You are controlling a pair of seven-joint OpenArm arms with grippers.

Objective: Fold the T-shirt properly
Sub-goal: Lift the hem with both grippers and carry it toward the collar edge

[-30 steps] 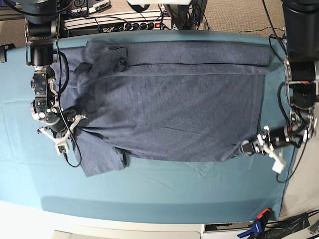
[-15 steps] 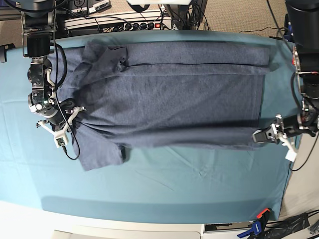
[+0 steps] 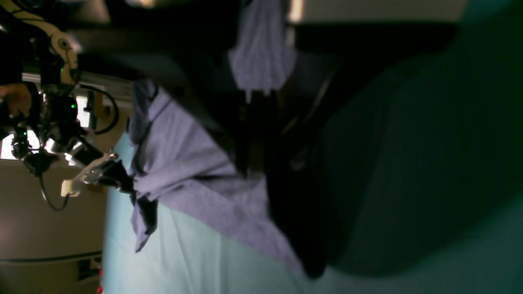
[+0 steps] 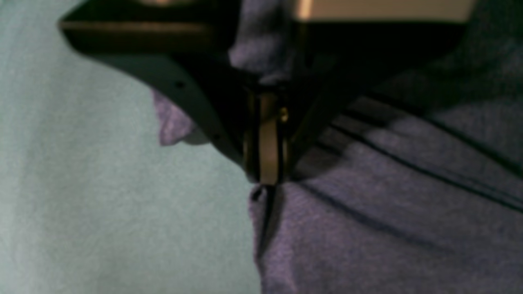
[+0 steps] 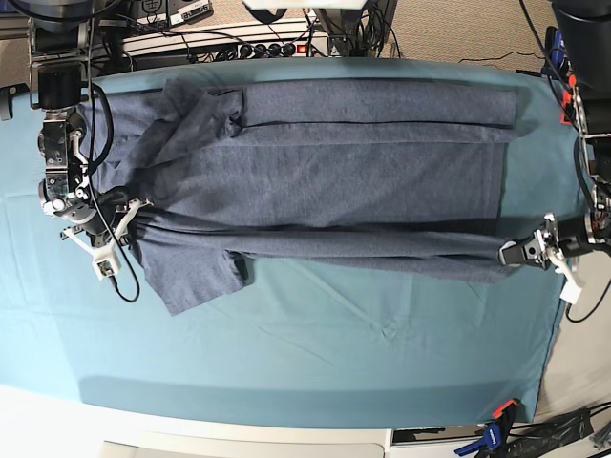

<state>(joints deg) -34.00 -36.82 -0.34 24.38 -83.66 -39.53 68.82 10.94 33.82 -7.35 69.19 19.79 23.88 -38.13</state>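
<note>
The slate-blue T-shirt (image 5: 325, 181) lies spread lengthwise across the teal table cloth (image 5: 334, 372), its far edge folded over in a long band. My left gripper (image 5: 508, 256) is shut on the near hem corner at the base view's right; the left wrist view shows cloth pinched in it (image 3: 261, 87). At the left of the base view, my right gripper (image 5: 132, 216) is shut on the shoulder beside the hanging sleeve (image 5: 191, 277). Up close its fingers (image 4: 264, 163) clamp a fold of the T-shirt (image 4: 367, 228). The near edge runs taut between the two grippers.
A power strip and cables (image 5: 258, 46) line the table's far edge. A blue and orange clamp (image 5: 492, 434) sits at the near right corner. The cloth's right edge (image 5: 558, 315) ends close to my left gripper. Bare teal cloth fills the near half.
Both grippers moved outward and toward the far side, keeping their hold. The shirt's near edge rose from the cloth, stretched taut and shifted toward the far edge.
</note>
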